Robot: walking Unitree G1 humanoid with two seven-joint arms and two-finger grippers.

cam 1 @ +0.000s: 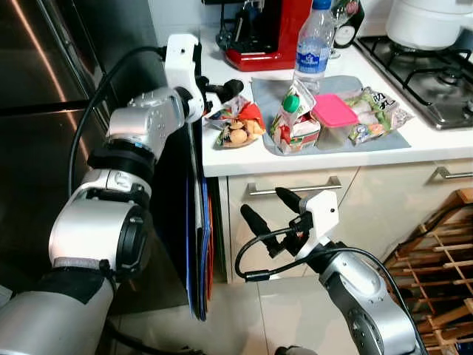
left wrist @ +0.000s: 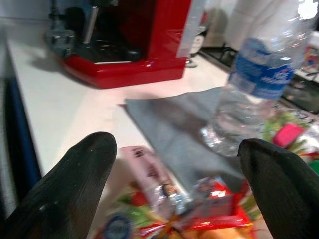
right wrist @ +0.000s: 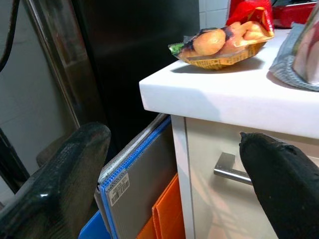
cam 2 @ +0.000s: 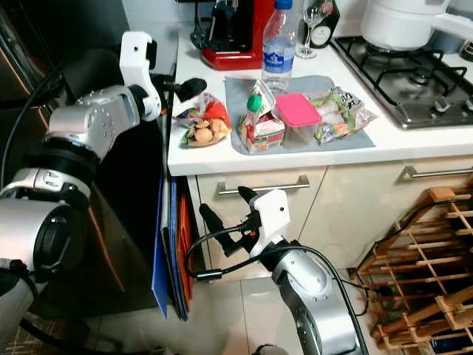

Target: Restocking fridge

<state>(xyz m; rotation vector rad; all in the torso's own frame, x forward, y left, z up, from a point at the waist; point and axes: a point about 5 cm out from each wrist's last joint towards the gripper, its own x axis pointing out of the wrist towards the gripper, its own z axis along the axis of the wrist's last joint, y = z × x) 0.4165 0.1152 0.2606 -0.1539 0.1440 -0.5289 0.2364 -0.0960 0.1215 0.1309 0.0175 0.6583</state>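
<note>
The left gripper (cam 1: 228,92) reaches, fingers spread, over a crinkly plastic snack packet (cam 1: 238,127) on the smooth white worktop (cam 1: 310,157), while the right gripper (cam 1: 270,208) hangs low, fingers apart.

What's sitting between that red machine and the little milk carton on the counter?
A clear water bottle stands between the red machine and the milk carton, on the grey mat; both eye views show it.

Left hand (cam 2: 194,87) hovers spread over snack bag (cam 2: 203,126) on counter (cam 2: 310,154).

red coffee machine (cam 1: 267,33) sits at 12 o'clock on the counter, gas hob (cam 1: 427,70) off at 2, wooden wine rack (cam 1: 437,277) on the floor around 4, flat boards (cam 1: 201,244) wedged beside the cabinet.
</note>
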